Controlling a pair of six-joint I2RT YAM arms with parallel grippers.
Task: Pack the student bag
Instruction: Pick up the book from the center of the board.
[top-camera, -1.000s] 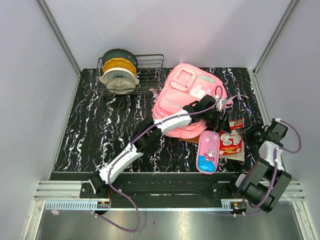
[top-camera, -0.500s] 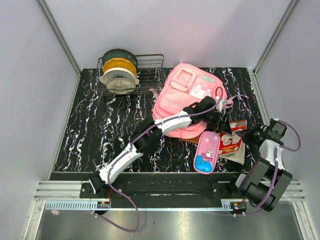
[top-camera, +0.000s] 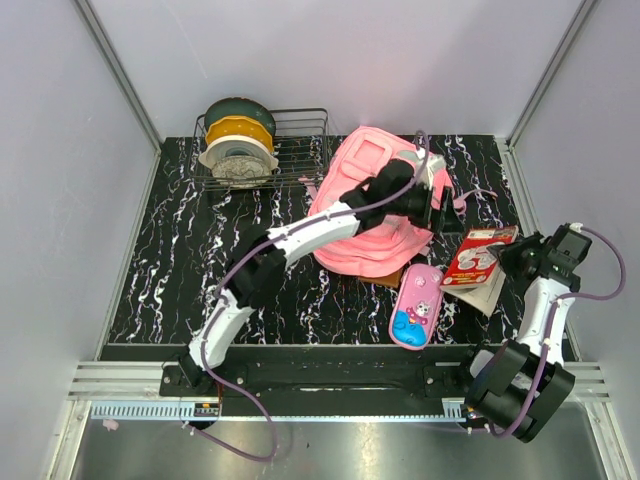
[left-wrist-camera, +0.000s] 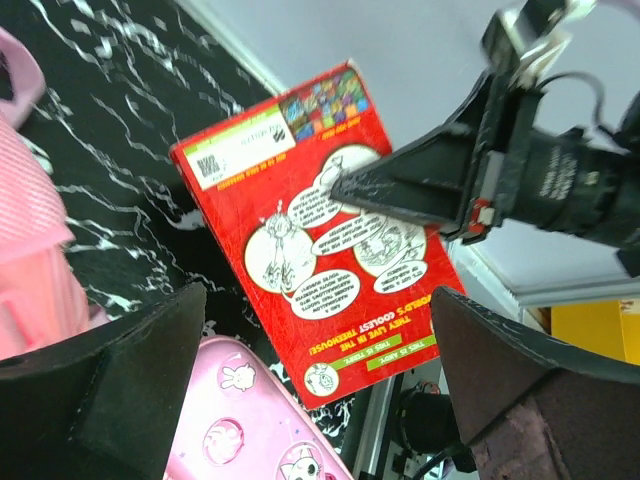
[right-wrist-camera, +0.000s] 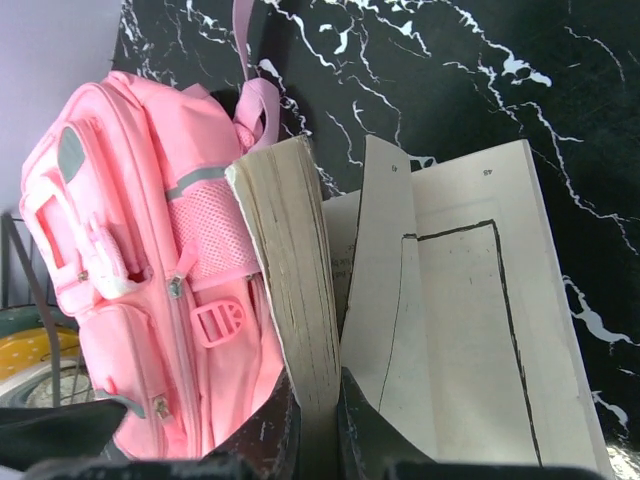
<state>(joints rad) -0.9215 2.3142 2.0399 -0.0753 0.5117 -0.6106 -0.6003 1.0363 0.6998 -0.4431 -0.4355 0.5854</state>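
The student bag (top-camera: 365, 215), a pink backpack, lies front-up on the black marbled desk (top-camera: 200, 260), toward the back right, just beside the wire basket (top-camera: 300, 150). Its pockets face upward; whether any zip is undone cannot be told, and its inside is hidden.

The basket stands in the back left corner and holds three dishes stacked at a tilt: a dark one, a yellow one and a pale one.

The left arm (top-camera: 300, 232) reaches across the bag, and its jaws hang above the bag's right edge, spread wide apart and holding nothing.

The right arm (top-camera: 545, 300) stands at the desk's right side. Its jaws are clamped on a red paperback book (left-wrist-camera: 320, 230) with cartoon speech bubbles on its cover. The book is raised and tilted, to the right of the bag. Its white pages hang open below.

A small pink pencil case (top-camera: 418, 305) with a cartoon print lies just beside the bag's near edge, left of the book.
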